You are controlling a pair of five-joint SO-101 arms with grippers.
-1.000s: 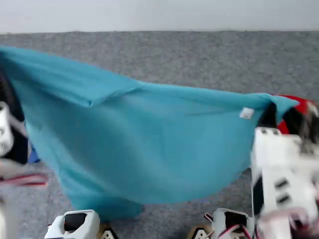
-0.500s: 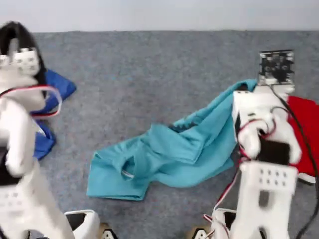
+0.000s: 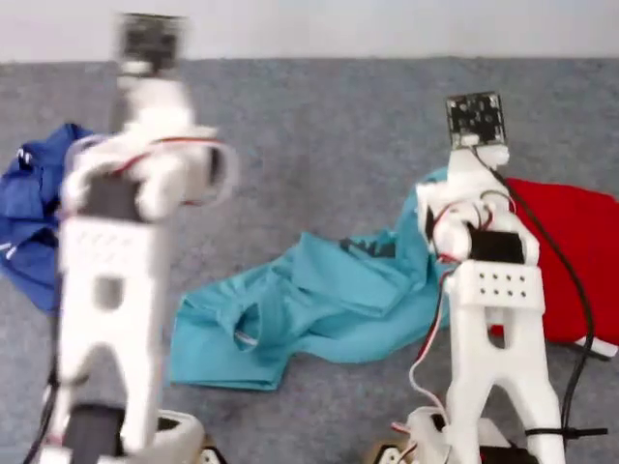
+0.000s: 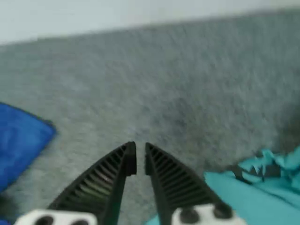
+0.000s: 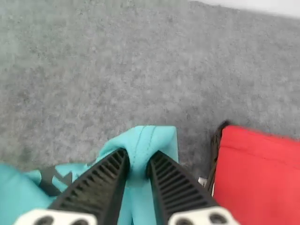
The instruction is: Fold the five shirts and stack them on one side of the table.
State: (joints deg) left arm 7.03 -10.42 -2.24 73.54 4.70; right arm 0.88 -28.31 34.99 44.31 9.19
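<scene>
Teal shirt [image 3: 319,309] crumpled mid bench [image 3: 319,126], its 2 o'clock corner pinched in right jaws, left jaws all but closed, empty, toward 10 o'clock, blue shirt [image 3: 34,222] at 9, red shirt [image 3: 571,251] at 3.

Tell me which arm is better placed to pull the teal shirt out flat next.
Right, probably. The right gripper is shut on a fold of the teal shirt, beside the red shirt. The left gripper hangs empty over bare table, apart from the cloth.

Grey table [image 3: 319,126] (carpet-like) bears teal shirt [image 3: 319,309], blue shirt [image 3: 29,222], red shirt [image 3: 571,261].
</scene>
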